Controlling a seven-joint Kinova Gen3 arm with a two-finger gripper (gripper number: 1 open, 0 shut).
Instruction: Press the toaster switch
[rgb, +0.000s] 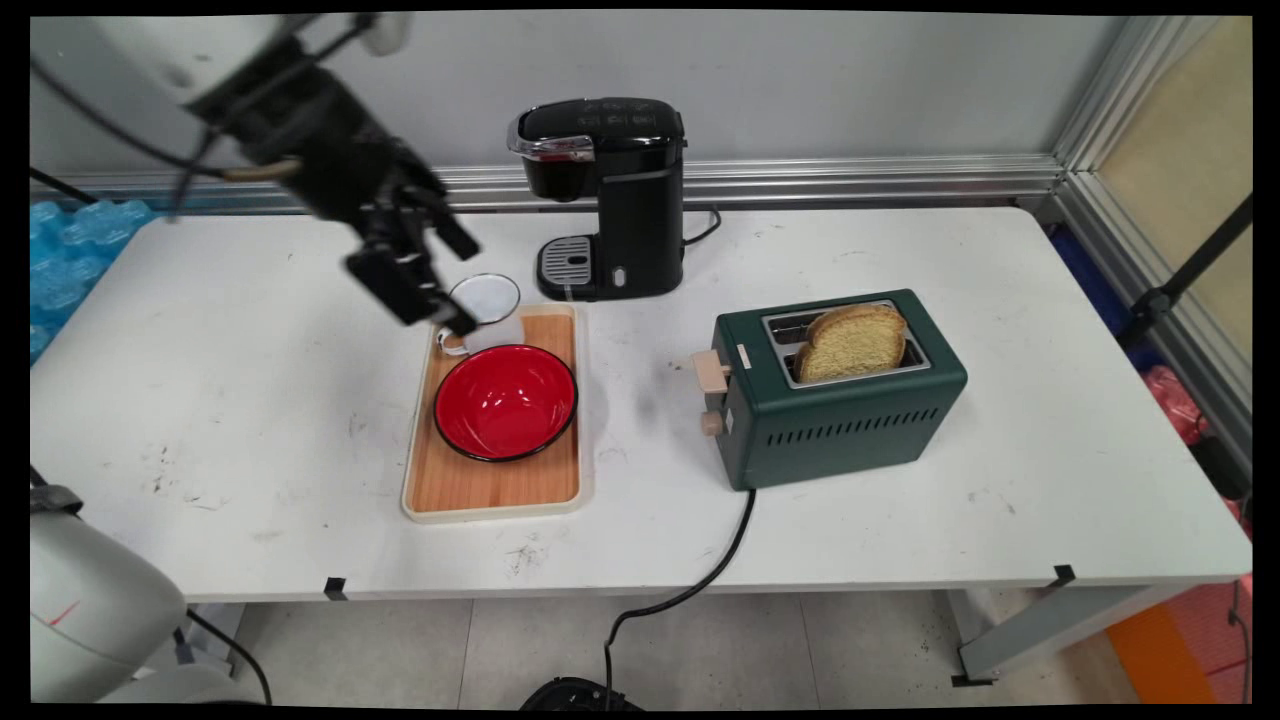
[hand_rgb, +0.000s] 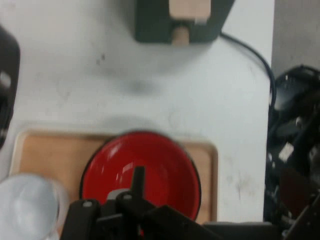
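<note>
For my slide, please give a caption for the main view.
Black gripper poised above a white mug and red bowl on a wooden tray, beside a coffee maker and green toaster.

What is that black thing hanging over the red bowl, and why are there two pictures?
That black thing is a robot arm's claw. One picture comes from a camera standing above the white table. The other comes from a small camera on the robot's hand, looking down past the claw.

On the table is a wooden tray with a red bowl and a white mug on it. Behind the tray stands a black coffee machine. To the right is a green toaster with a slice of bread sticking out.

The claw hangs above the mug and bowl and seems to hold nothing. It is wide open.
</note>
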